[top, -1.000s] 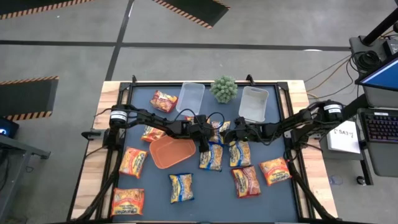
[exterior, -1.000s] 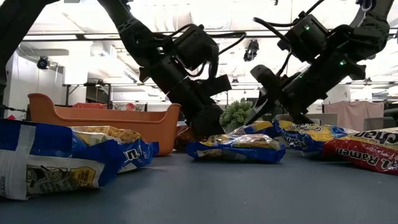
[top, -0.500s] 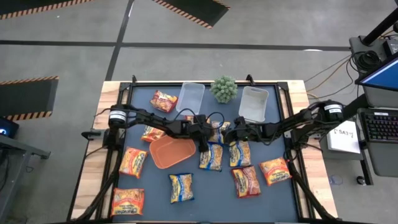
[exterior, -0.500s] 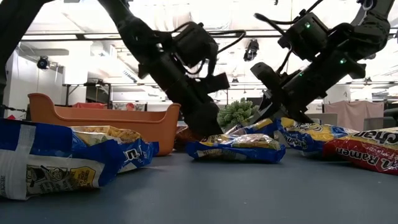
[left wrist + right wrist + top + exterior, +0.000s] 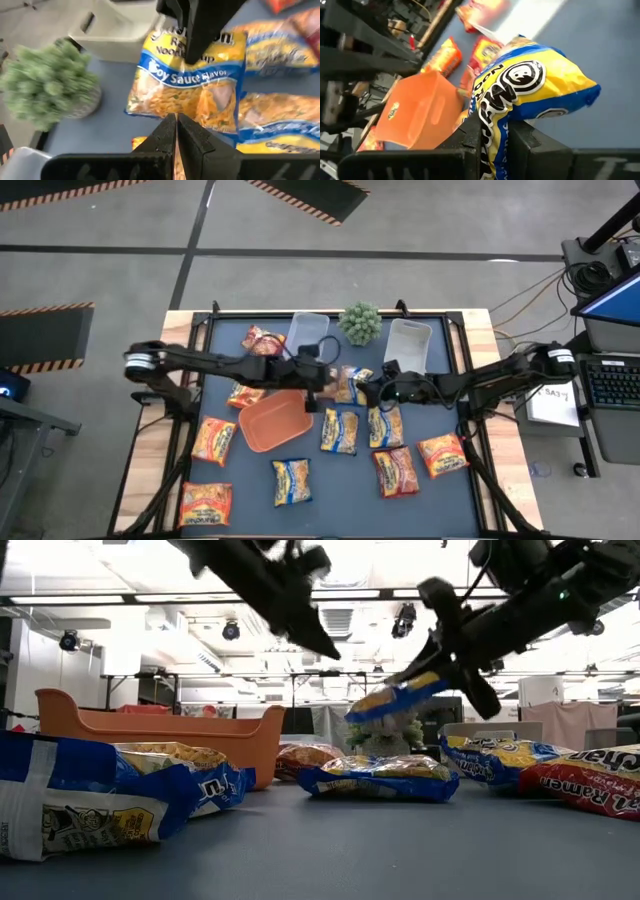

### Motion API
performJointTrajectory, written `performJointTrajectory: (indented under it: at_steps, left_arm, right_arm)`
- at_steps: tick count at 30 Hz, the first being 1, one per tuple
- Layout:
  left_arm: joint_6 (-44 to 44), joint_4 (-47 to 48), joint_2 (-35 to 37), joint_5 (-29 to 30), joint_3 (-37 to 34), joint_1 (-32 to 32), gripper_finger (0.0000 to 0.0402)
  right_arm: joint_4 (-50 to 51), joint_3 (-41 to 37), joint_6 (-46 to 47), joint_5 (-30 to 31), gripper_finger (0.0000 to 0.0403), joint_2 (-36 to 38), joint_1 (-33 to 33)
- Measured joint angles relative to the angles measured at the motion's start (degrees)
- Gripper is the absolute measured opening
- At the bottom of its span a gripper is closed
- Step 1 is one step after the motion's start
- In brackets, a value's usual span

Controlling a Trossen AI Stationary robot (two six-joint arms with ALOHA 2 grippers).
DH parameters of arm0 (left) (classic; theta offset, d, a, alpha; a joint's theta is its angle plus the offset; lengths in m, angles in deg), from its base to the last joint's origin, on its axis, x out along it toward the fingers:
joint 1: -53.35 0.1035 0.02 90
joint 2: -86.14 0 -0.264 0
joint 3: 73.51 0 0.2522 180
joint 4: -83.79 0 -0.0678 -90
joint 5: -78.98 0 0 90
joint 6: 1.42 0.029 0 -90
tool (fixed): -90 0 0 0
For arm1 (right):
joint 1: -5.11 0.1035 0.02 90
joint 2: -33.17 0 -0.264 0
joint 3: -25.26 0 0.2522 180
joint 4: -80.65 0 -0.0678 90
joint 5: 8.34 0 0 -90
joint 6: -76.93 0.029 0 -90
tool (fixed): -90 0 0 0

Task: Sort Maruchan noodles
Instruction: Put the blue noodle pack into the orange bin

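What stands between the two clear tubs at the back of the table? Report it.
A bushy green plant stands between the left tub and the right tub; the high view shows it.

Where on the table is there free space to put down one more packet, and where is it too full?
Bare mat shows between the two packets at the front left, and along the front edge right of the red packet. The back right corner beside the clear tub is free too. The middle is crowded: orange tray, packets, both arms.
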Motion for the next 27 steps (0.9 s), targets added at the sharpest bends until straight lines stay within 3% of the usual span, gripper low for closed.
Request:
performJointTrajectory:
  at_steps: [7, 14, 20, 27]
  left_arm:
    - [-2.56, 6.35, 10.48, -0.01, -0.14, -1.98, 0.0]
    - [-6.58, 10.14, 17.73, -0.01, -3.96, -5.63, 0.0]
    - [-12.13, 11.13, 23.96, 0.06, -9.62, -8.52, 0.0]
    - [-20.54, 11.06, 30.63, 0.09, -16.64, -11.53, 0.0]
  right_arm:
    - [-0.21, 4.5, -8.82, 8.95, 0.0044, -0.07, 4.68]
    - [-0.22, 12.57, -17.92, 19.72, 0.0044, -4.69, 9.53]
    - [-0.2, 21.23, -23.69, 29.22, 0.0044, -13.5, 12.5]
    - [-0.18, 32.77, -25.7, 34.82, 0.0044, -26.64, 13.67]
